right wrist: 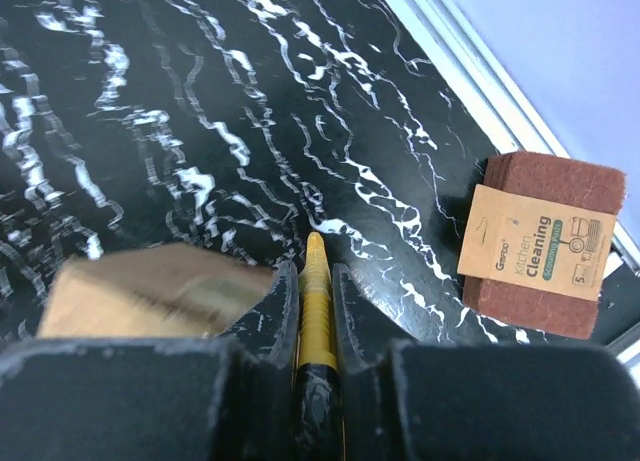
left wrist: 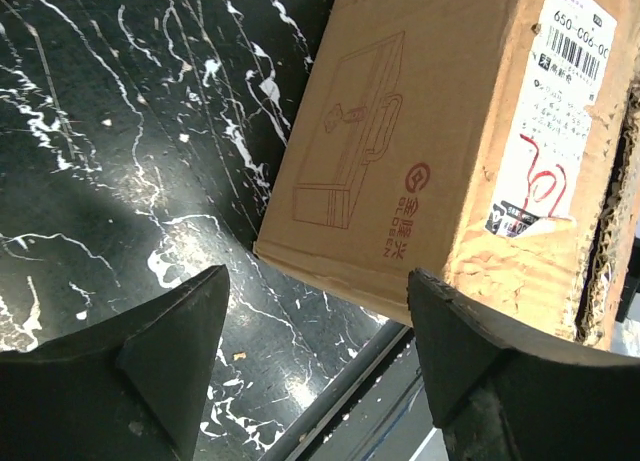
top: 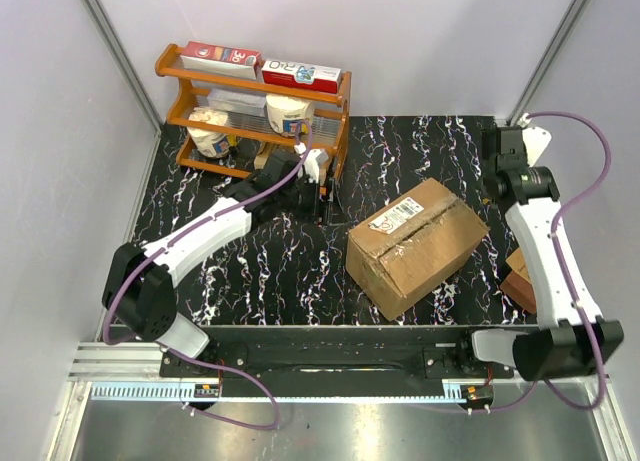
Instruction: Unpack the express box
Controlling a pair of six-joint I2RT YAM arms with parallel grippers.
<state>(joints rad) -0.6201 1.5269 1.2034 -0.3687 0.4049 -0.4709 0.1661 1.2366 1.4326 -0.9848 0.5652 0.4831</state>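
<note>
Top external view shows the black marbled table [top: 250,271] in the middle of the frame; on it, right of centre and turned askew, sits the express box [top: 415,246], flaps down and a taped seam running along its top, with a white label [top: 397,216] near its far corner; at the back left stands an orange wooden rack [top: 172,116] with flat red-and-white boxes [top: 262,64] along its top shelf; the left arm reaches across the table, its left gripper [left wrist: 318,276] spread wide with nothing between the fingers, hanging above the bare table just beside the box's printed side; the right arm rises along the table's right edge, and the right gripper [right wrist: 315,281] is pinched on a slim yellow tool [right wrist: 316,311] whose tip points out over the table; a brown pack of cleaning pads [right wrist: 540,246] lies by the right edge, well apart from that tip.
</note>
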